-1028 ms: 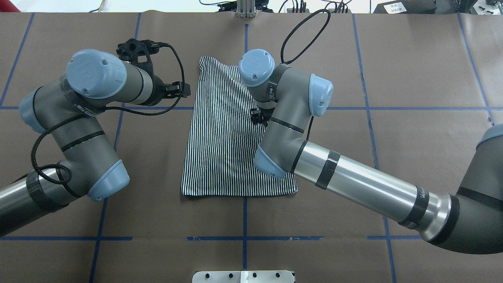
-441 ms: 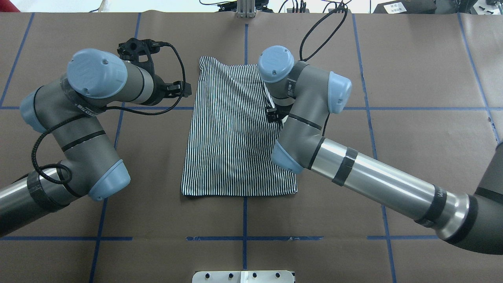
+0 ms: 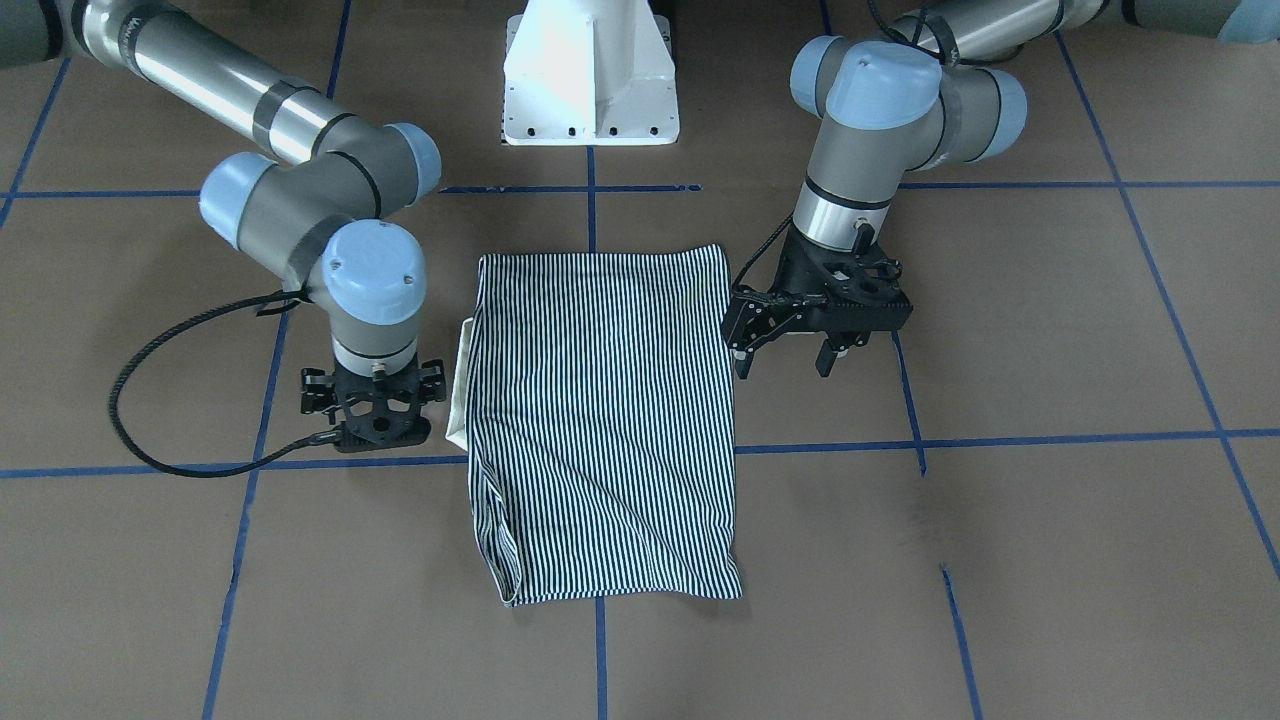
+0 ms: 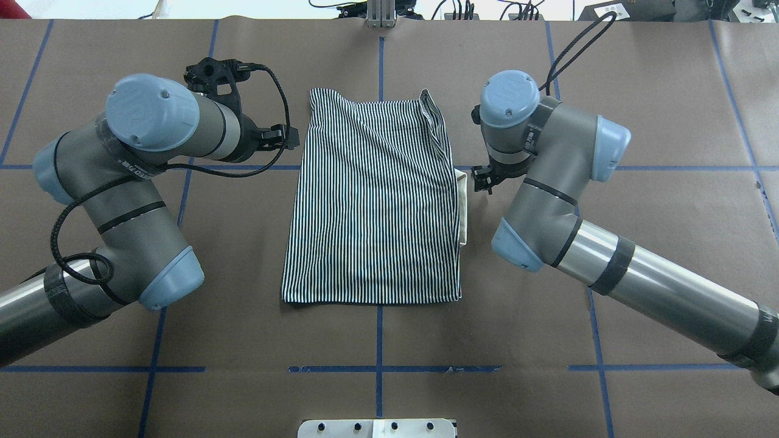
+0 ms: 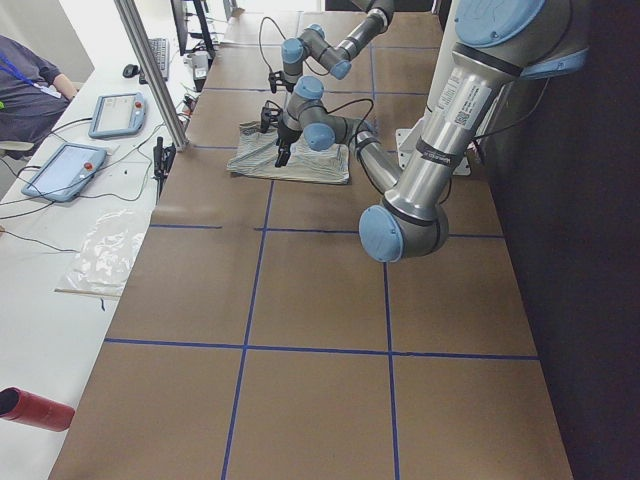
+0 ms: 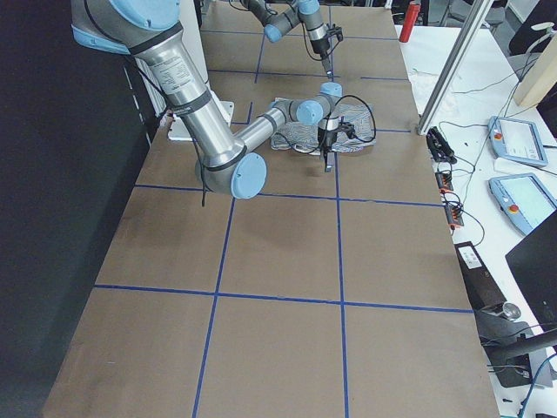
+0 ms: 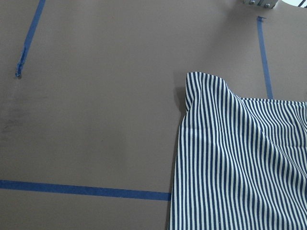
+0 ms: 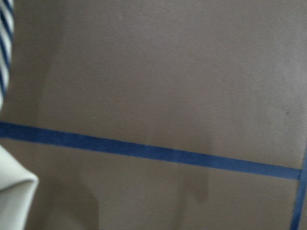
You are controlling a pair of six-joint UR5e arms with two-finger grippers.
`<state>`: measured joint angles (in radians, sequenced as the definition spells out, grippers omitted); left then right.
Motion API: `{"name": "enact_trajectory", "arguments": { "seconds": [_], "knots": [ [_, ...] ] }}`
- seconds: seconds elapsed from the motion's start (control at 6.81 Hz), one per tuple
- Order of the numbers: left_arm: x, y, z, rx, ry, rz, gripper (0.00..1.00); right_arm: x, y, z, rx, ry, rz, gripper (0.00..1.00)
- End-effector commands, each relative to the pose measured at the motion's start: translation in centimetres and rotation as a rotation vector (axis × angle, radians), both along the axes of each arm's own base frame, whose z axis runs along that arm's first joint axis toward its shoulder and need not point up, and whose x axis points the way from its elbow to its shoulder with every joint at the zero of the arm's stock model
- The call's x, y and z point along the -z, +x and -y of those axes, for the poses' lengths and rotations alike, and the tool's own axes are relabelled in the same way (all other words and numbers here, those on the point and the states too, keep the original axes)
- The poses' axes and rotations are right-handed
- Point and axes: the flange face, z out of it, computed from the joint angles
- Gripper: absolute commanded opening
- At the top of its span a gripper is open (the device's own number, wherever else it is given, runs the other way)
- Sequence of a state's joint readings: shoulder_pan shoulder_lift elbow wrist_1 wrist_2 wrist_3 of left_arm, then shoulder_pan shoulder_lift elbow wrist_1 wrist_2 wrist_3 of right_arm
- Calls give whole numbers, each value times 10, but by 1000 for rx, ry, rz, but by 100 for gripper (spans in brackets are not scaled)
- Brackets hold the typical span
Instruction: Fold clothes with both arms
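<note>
At table centre: striped polo shirt (image 4: 371, 201) lies flat, already folded to a narrow rectangle, hem edge toward the robot.

Change: a second ago the right arm (image 4: 608, 274) was stretched over the shirt's right half; now it's pulled off sideways. The right gripper (image 3: 372, 405) hangs over bare table (image 4: 639, 91) just beside the cream collar (image 4: 462, 207), which pokes out from under the shirt's right edge. Its fingers aren't visible, so I can't tell if they're parted or closed; it carries no cloth. Left arm (image 4: 122, 201) hasn't moved; left gripper (image 3: 785, 358) hovers with jaws spread and empty, just off the shirt's left edge.

Read: the side fold looks laid and let go. Next is probably an end-to-end fold.

Around: blue tape grid (image 4: 669, 168), white pedestal (image 3: 590, 75), and pendants (image 5: 65, 170) on the side bench, well clear. Nothing sits on the shirt. Watch the exposed collar and the rumpled seam at the far right corner (image 4: 433, 115); both could bunch up.
</note>
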<state>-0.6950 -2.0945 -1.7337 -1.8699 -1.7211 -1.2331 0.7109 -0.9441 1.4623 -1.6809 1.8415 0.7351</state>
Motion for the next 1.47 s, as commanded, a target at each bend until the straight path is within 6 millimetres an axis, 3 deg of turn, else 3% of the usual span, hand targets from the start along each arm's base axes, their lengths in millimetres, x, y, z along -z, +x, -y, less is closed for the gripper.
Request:
{"name": "enact_trajectory", "arguments": {
  "seconds": [0.0,0.15,0.29,0.44,0.59,0.73,1.03,1.18,1.32],
  "knots": [
    [-1,-1,-1,-1,0,1,100,31,19,24,1,35,39,100],
    [-4,1,0,0,-6,4,100,69,12,30,12,38,101,100],
    [-9,4,-6,-49,-59,-21,100,93,12,18,40,13,184,100],
    [-27,9,-16,-19,-216,-71,100,117,15,9,5,-11,238,100],
    [-19,25,-41,-10,-275,-109,100,130,12,5,-34,-45,264,100],
    [-12,33,-48,-10,-291,-122,100,123,-2,17,-29,-47,235,100],
    [-4,26,-53,-15,-279,-138,100,100,-67,83,-29,48,274,100],
    [6,17,-57,-16,-266,-156,100,105,-79,98,-18,82,234,100],
    [17,11,-63,-17,-265,-159,100,95,-79,103,-4,115,200,100]
  ]
}}
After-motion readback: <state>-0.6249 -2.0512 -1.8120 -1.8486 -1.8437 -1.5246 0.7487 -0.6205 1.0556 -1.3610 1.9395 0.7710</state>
